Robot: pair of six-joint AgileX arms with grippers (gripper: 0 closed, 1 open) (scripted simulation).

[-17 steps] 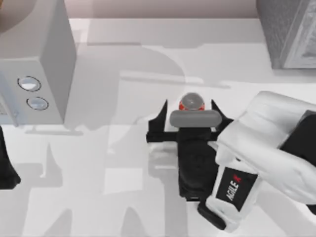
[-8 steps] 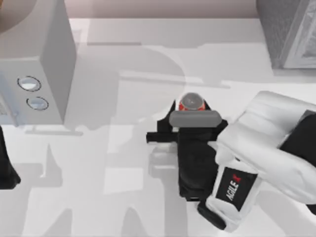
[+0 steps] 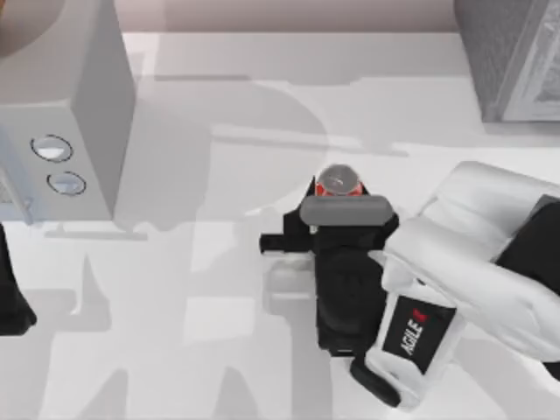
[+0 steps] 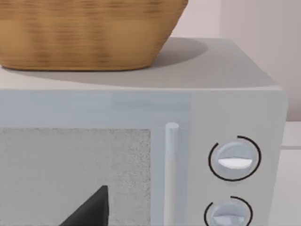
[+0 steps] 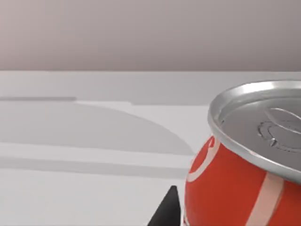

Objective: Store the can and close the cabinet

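Plainly, "AGILE" lettering beside right end effector (image 3: pixel 338 189) (around can (image 3: pixel 339 181))

**Bystanders on the white table**

A pale grey microwave with two round dials (image 3: pixel 61 131) stands at the left of the white tabletop (image 3: pixel 262 79); its slim vertical door handle (image 4: pixel 171 174) sits just beside the dials (image 4: pixel 234 159). A woven tan wicker basket (image 4: pixel 89 33) rests on its roof. A speckled grey box (image 3: pixel 512 57) occupies the far right corner.
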